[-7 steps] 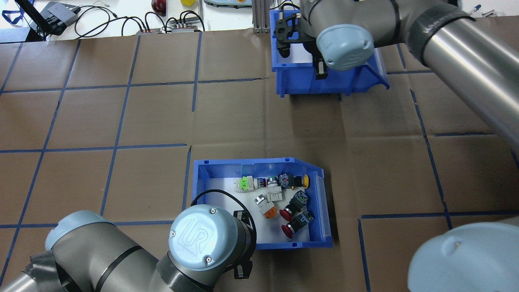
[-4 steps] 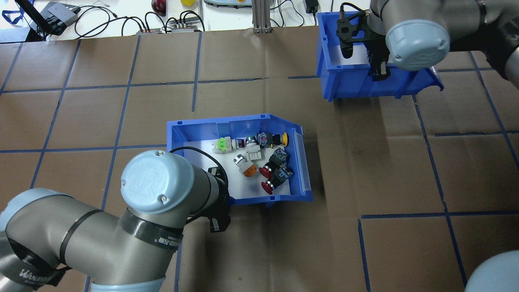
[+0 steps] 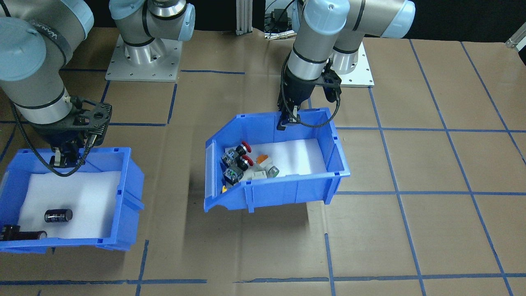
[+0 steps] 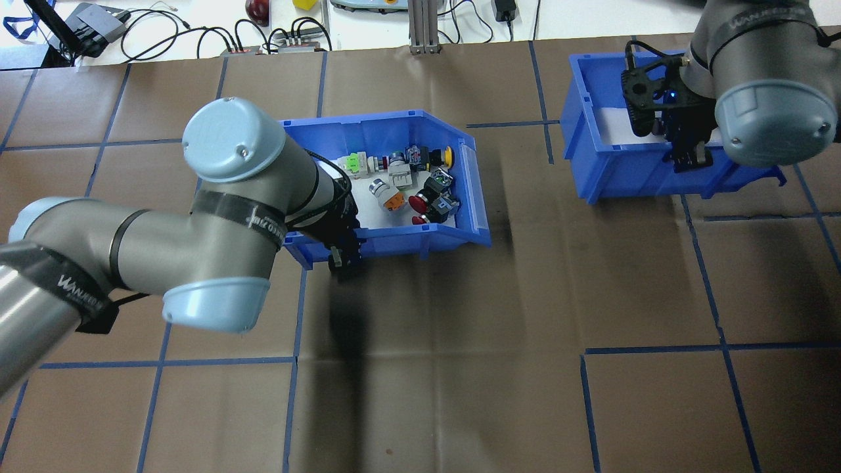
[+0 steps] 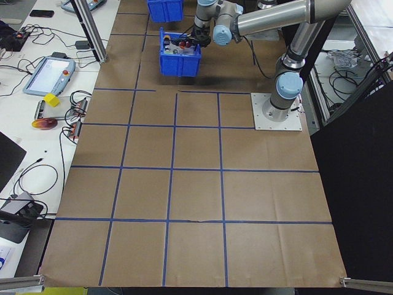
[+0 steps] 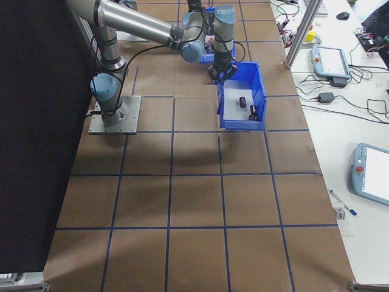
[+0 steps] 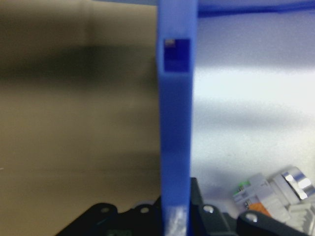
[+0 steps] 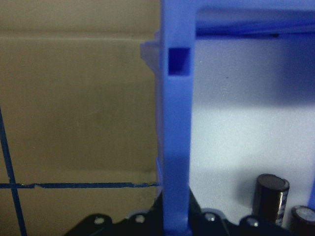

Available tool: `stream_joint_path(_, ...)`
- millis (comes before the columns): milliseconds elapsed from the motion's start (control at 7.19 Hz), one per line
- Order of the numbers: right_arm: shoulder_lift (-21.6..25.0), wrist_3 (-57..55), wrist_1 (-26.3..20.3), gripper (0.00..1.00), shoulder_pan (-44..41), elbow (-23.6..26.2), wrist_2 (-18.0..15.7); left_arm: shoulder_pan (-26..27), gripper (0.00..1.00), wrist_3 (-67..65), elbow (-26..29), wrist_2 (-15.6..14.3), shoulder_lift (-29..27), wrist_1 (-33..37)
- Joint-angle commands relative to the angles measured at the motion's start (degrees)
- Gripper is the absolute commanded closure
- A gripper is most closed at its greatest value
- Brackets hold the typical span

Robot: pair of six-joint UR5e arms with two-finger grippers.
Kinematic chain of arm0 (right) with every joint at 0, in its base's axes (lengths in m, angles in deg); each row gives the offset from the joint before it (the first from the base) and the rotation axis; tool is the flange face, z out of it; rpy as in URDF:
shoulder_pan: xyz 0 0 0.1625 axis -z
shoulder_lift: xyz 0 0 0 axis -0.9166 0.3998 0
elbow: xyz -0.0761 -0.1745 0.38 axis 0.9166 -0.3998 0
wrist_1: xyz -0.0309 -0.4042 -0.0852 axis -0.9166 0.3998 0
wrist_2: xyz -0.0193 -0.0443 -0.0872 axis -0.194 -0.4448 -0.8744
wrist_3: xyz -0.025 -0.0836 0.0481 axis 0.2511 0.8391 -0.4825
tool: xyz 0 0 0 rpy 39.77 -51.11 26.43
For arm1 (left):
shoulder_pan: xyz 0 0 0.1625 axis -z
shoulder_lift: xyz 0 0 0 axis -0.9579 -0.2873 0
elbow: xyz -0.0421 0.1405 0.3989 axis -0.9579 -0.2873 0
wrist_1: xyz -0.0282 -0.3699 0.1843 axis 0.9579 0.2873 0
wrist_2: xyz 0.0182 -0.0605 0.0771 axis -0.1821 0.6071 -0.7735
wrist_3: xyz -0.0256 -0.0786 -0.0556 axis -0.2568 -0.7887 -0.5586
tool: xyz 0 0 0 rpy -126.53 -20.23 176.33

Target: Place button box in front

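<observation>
1. My left gripper (image 4: 344, 253) is pinching the wall of the button box (image 4: 420, 233), one finger inside and one outside; in my left wrist view that blue wall runs straight up between my fingers.
2. Just past those fingers, on the white foam floor, lie the buttons (image 3: 246, 162), bunched toward the box's open-fronted end.
3. The box hangs tilted and seems clear of the brown paper table (image 3: 411, 213), judging by the shadow below it, so I judge the carry is under way and the setting-down and letting go are still to come.
4. Well off to the side, my right gripper (image 4: 686, 154) is clamped the same way on the wall of the other bin (image 3: 123, 193), which holds dark cylinders (image 3: 58, 215).
</observation>
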Motion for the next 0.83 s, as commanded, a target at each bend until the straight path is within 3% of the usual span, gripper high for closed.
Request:
stream_joint_path(0,3.84,3.37,0.12,0.95,2.80,4.74,0.33,0.37,1.00,0.28,13.77,1.95,-13.97,0.17)
stream_joint_path(278,5.87,3.56,0.12,0.95,4.21,7.56,0.50,1.59,1.00,0.54,19.60,2.67,-20.43,-0.10)
stream_joint_path(417,6.31,3.56,0.12,0.95,4.21,7.74,0.42,1.51,1.00,0.63,21.10,5.98,-22.10,-0.79)
stream_joint_path(696,6.84,4.35,0.03,0.94,4.30,8.18,0.42,1.51,1.00,2.72,22.96,6.89,-23.87,-0.89)
